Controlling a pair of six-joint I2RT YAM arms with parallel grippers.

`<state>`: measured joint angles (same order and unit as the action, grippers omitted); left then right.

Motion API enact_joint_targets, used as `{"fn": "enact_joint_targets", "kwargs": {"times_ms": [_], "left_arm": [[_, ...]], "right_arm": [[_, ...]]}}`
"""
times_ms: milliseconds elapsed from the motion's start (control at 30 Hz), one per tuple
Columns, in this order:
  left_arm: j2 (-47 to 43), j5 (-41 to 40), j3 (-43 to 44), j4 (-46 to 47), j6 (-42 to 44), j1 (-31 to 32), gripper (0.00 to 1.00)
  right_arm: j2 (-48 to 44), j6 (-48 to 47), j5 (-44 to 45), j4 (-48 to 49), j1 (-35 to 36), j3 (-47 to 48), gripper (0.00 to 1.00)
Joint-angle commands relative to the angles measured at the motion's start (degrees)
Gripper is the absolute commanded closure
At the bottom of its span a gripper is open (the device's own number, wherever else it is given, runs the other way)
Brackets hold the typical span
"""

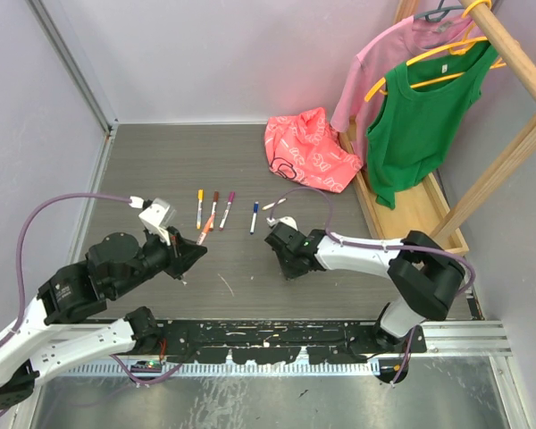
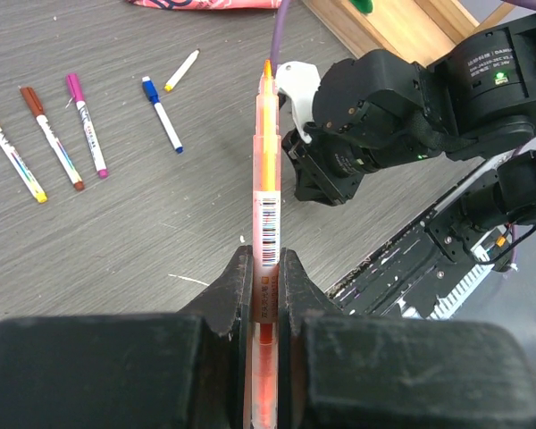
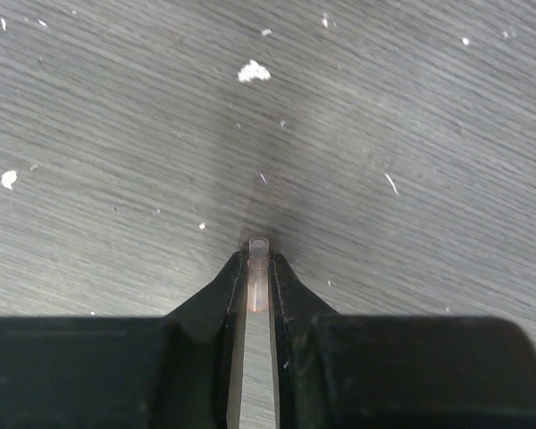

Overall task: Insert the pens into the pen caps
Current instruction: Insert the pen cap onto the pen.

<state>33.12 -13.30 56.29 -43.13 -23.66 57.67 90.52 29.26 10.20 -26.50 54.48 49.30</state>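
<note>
Top view: I see left pincer (image 1: 199, 243) clamped on orange pen (image 1: 205, 234) above worktop (image 1: 161, 161); four more pens (image 1: 213, 210) lie in row just beyond.
Left wrist: pen juts straight out of jaws, tip pointing at right arm (image 2: 402, 98).
Right wrist: I note right pincer (image 3: 258, 261) nipped tight on small orange-tinted pen cap (image 3: 259, 245), close over worktop.

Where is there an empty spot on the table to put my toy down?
The biggest bare patch is at the back, between the left wall and the pink bag, behind the row of pens. A smaller one lies in front, between the left end effector and right end effector. Around the pens it is crowded.
</note>
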Motion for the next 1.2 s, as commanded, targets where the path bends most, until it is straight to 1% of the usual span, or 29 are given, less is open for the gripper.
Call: {"fn": "enact_joint_targets", "kwargs": {"times_ms": [0, 100, 233, 367, 500, 633, 767, 867, 967, 1100, 1167], "left_arm": [[-1.3, -0.4, -0.5, 3.6, -0.9, 0.1, 1.0], [-2.4, 0.1, -1.4, 5.5, -0.7, 0.1, 1.0], [-4.3, 0.8, -3.3, 9.0, -0.3, 0.1, 1.0], [-6.4, 1.4, -5.3, 12.9, 0.3, 0.1, 1.0], [-7.8, 3.1, -7.0, 17.2, 1.2, 0.1, 1.0], [-7.7, 5.1, -7.5, 20.7, 2.1, 0.1, 1.0], [-5.5, 8.3, -7.2, 24.0, 2.9, 0.1, 1.0], [-3.3, 11.2, -7.0, 27.2, 3.1, 0.1, 1.0], [-1.0, 13.7, -6.8, 30.5, 3.4, 0.1, 1.0], [1.0, 15.9, -6.7, 33.9, 3.4, 0.1, 1.0], [1.5, 16.4, -6.6, 35.0, 3.3, 0.1, 1.0]], "right_arm": [[-7.0, -1.4, 1.5, 0.2, -0.2, -0.6, 0.99], [-13.6, -3.1, 4.2, 2.2, -0.3, -0.1, 1.0], [-21.7, -4.4, 5.5, 7.2, -0.5, 0.3, 1.0], [-29.3, -4.4, 7.2, 15.5, -0.7, -0.3, 1.0], [-34.3, -2.6, 8.8, 22.1, -1.3, -0.4, 1.0], [-38.5, -1.1, 7.9, 30.9, -1.5, -1.0, 1.0], [-40.5, 1.7, 5.2, 37.7, -1.5, -0.4, 0.99], [-40.5, 3.6, 1.0, 43.6, -1.5, -0.5, 1.0], [-39.6, 6.6, -2.8, 50.7, -1.5, -1.1, 1.0], [-37.9, 10.8, -5.6, 60.2, -1.5, -1.9, 1.0], [-37.0, 12.2, -6.3, 62.8, -1.5, -1.8, 1.0]]}}
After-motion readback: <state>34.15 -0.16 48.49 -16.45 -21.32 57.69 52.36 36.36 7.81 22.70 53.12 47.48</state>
